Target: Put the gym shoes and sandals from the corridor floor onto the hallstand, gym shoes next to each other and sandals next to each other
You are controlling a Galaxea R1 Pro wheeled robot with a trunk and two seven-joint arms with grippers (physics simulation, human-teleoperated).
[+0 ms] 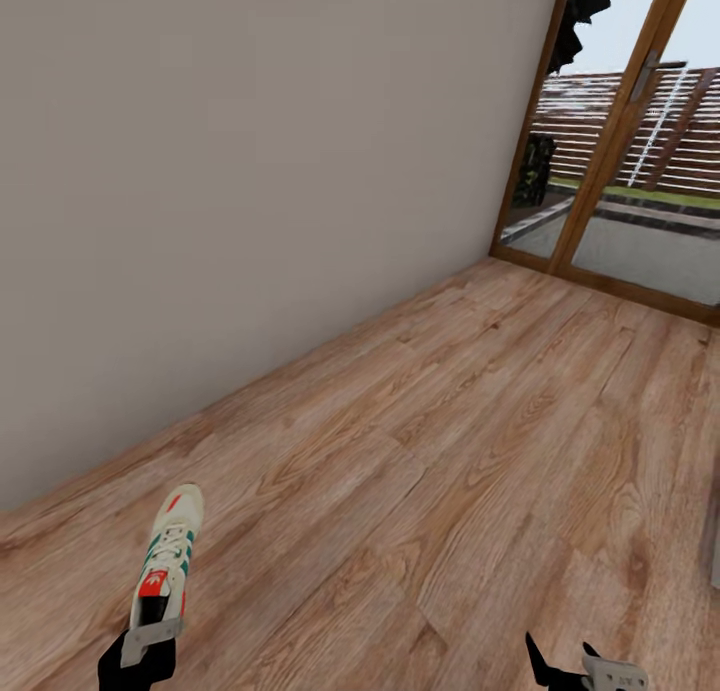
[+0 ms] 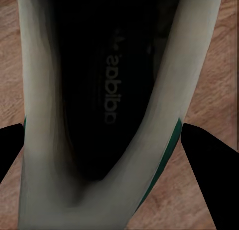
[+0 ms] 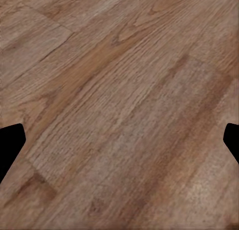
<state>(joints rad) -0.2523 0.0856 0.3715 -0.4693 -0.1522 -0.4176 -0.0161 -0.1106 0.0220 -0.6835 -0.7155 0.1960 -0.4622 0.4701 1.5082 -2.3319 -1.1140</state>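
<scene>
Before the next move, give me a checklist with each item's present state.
1. Gym shoe between the left gripper fingers: ok.
2. Grip firm enough to carry: cannot tell.
3. Right gripper open and free, only corridor floor between its fingers: ok.
4. Hallstand in sight: not ok.
5. Second gym shoe and sandals located: not ok.
6. Shoe lifted off the floor: cannot tell.
</scene>
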